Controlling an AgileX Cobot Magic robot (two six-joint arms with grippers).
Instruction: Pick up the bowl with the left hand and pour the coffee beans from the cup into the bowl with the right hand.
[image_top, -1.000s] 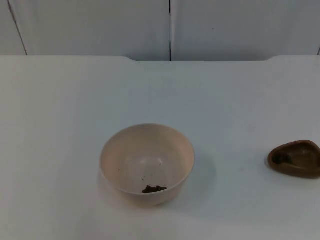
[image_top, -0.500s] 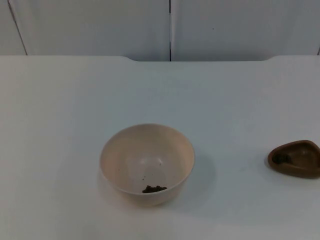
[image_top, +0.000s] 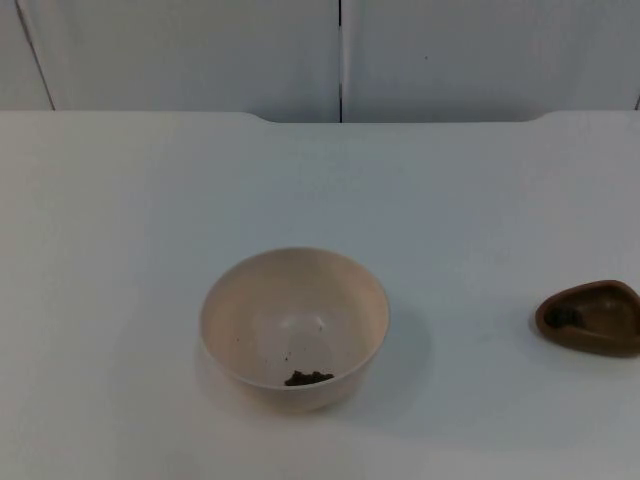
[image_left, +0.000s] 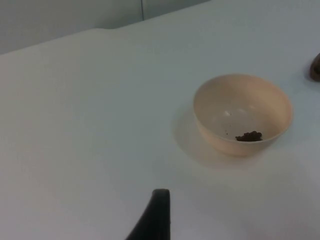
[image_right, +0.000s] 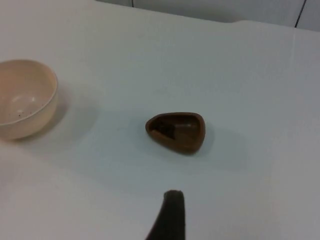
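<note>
A cream bowl (image_top: 293, 328) stands upright on the white table near the front, slightly left of centre. A small heap of dark coffee beans (image_top: 308, 378) lies at its bottom. A brown teardrop-shaped cup (image_top: 592, 318) sits upright on the table's right side. Its inside is dark, and I cannot tell what it holds. My left gripper (image_left: 155, 215) hangs well back from the bowl (image_left: 243, 114), apart from it, and the beans (image_left: 249, 136) show inside. My right gripper (image_right: 170, 215) hovers well away from the cup (image_right: 177, 131), not touching it, with the bowl (image_right: 25, 97) farther off.
The white table (image_top: 150, 200) ends at the grey partition wall (image_top: 340, 55) at the back. A wide stretch of bare table top separates the bowl and the cup.
</note>
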